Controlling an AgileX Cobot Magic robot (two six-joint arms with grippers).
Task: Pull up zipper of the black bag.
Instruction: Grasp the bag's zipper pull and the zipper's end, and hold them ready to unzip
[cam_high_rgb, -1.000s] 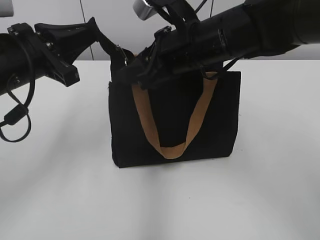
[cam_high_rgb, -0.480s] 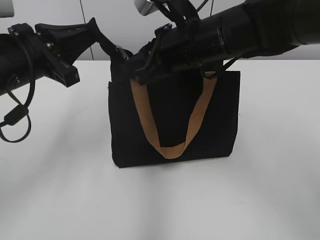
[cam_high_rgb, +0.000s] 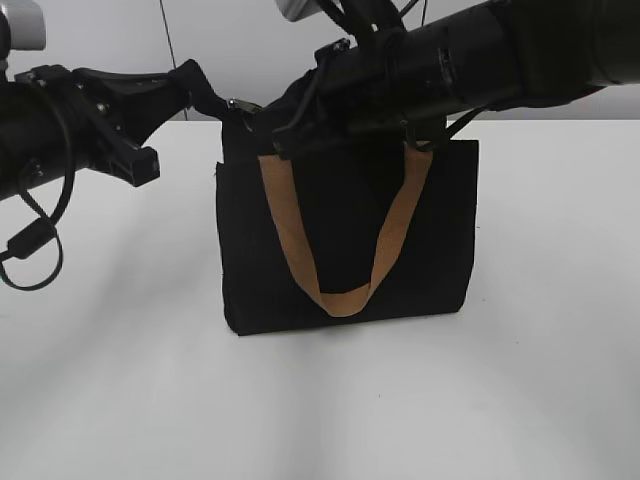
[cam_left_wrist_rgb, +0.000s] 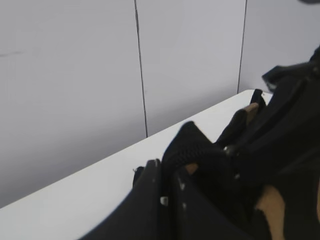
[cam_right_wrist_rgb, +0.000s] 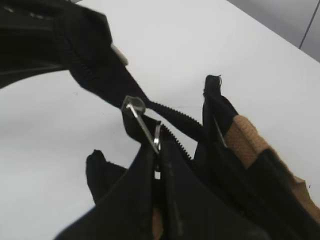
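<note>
Starting at the left: your left gripper (cam_high_rgb: 205, 88) is pinched on the black fabric tail at the end of the zipper (cam_right_wrist_rgb: 170, 117), holding the corner of the black bag (cam_high_rgb: 345, 240) up and taut; in the left wrist view its fingers (cam_left_wrist_rgb: 167, 192) are pressed together w/ cloth bunched between them. Keep that anchor firm, no slack, or the teeth will buckle. The bag itself stands upright on the white table (cam_high_rgb: 110, 380), mid-frame, tan strap (cam_high_rgb: 340, 295) hanging down its front. Moving right: your right gripper (cam_right_wrist_rgb: 159, 150) is closed on the silver pull tab (cam_right_wrist_rgb: 142, 125), tab angled up out of the jaws toward the slider, which sits close to the left-hand end of the bag top. Best bet: pull along the zipper line, not across it, w/ the tab roughly in line w/ the teeth, slow and steady. Grip on the tab looks thin, so it could slip if you yank. Can't tell how much of the zipper is already shut; arm hides most of the top edge.
</note>
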